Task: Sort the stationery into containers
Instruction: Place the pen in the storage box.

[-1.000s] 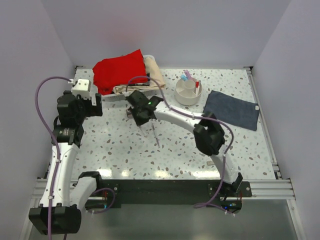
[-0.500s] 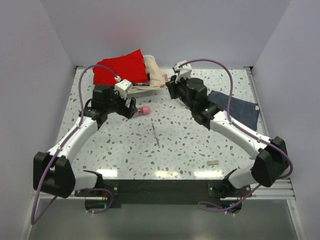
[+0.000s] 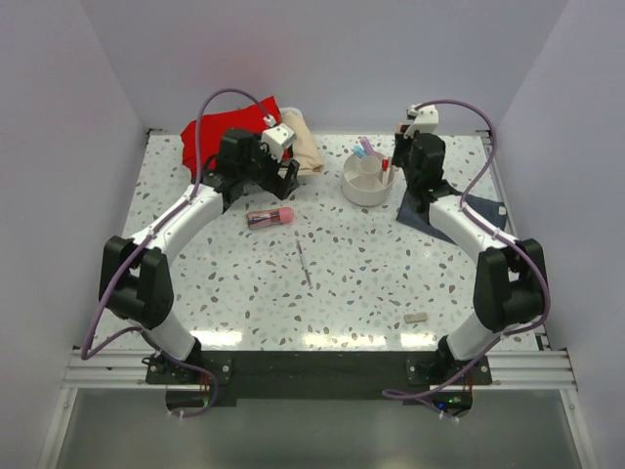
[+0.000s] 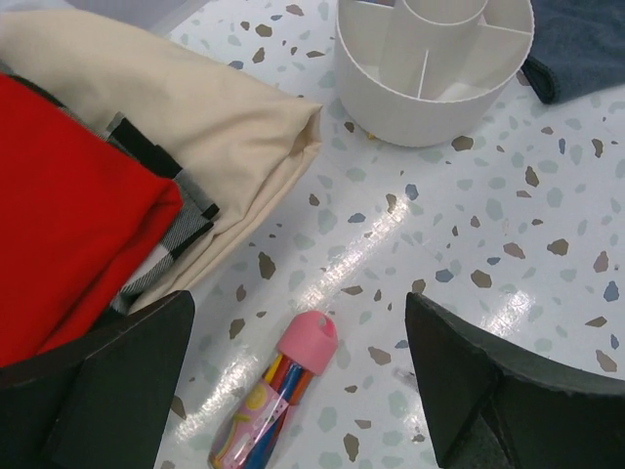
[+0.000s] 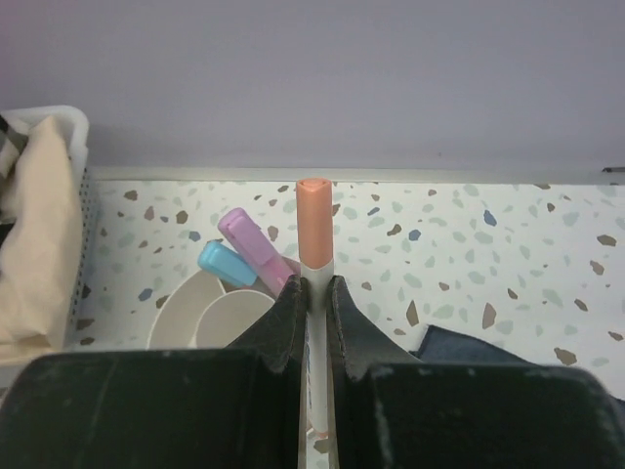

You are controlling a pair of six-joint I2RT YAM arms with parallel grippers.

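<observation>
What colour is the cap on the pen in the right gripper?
The pen has an orange cap; the right wrist view shows it best.

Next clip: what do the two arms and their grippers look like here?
The left arm and right arm have white tubular links between bulky black joints. A purple cable loops along each. Each wrist carries a small white block. The left gripper and right gripper have matte black, wedge-shaped fingers. No markings are legible.

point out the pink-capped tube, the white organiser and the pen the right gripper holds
pink-capped tube (image 4: 309, 342): left wrist view, pink cap
white organiser (image 4: 410, 107): left wrist view, outer wall
pen (image 5: 313, 220): right wrist view, orange cap
</observation>
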